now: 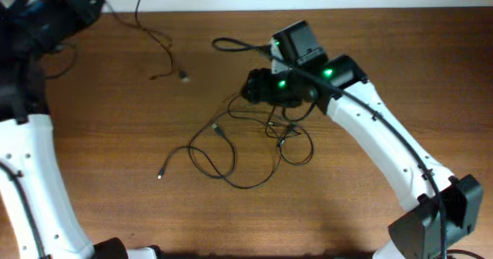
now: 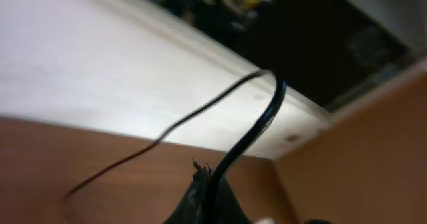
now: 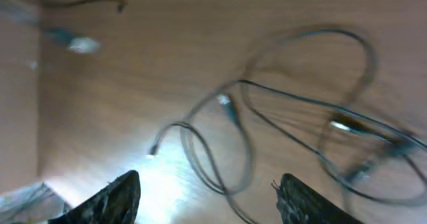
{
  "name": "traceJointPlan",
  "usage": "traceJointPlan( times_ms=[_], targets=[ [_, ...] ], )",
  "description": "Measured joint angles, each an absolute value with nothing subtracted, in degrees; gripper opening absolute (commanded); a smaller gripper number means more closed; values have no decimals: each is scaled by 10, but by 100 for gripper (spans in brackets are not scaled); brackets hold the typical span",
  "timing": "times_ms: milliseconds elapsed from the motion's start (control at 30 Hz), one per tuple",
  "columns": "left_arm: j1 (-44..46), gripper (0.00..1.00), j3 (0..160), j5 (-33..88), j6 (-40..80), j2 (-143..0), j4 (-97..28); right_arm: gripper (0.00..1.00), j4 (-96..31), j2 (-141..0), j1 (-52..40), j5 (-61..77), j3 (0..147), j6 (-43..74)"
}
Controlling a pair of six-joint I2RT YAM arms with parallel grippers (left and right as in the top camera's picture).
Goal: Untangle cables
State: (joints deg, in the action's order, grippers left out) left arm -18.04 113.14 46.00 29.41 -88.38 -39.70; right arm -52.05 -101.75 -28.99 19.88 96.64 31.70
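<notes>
Thin black cables (image 1: 231, 163) lie in loose loops mid-table, with a small knot (image 1: 285, 132) just below my right gripper (image 1: 254, 88). In the right wrist view the loops (image 3: 220, 157) and the blurred knot (image 3: 360, 144) lie under my right gripper (image 3: 210, 201), which is open and empty above them. One separate cable (image 1: 158, 39) runs from the top edge down to a plug (image 1: 183, 75). My left gripper (image 2: 210, 187) is shut on a black cable (image 2: 267, 111) that arcs up from its tips, lifted off the table.
Another cable loop (image 1: 231, 45) lies beside the right wrist camera housing (image 1: 299, 42). A loose plug end (image 1: 161, 174) rests at the front left of the loops. The left arm (image 1: 31, 151) stands along the table's left side. The table's far edge (image 2: 133, 84) shows pale.
</notes>
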Motion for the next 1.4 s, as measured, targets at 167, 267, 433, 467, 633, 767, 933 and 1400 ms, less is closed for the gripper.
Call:
traceJointPlan(
  times_ms=[167,267,433,467,633,767,933,1400],
  targets=[
    [-299,0,1132,302,242,-881,-510,66,-554,-1018,-253,184,966,300],
    [-363,0,1132,186,235,-881,-547,66,-555,-1018,-252,180,966,296],
    [-434,0,1132,47,262,-882,-585,66,-561,-1018,-252,180,966,291],
    [-445,0,1132,29,281,-885,-592,66,-563,-1018,-252,180,966,286],
    [-456,0,1132,-78,404,-932,-663,66,-575,-1018,-252,179,966,281],
    [-456,0,1133,-154,508,-1002,-735,66,-583,-1018,-252,178,966,278],
    [-456,68,1132,-193,622,-1133,-821,66,-587,-1018,-252,178,966,268],
    [-461,99,1402,-147,548,-1219,-952,67,-587,-1018,-252,165,966,249]
  ],
)
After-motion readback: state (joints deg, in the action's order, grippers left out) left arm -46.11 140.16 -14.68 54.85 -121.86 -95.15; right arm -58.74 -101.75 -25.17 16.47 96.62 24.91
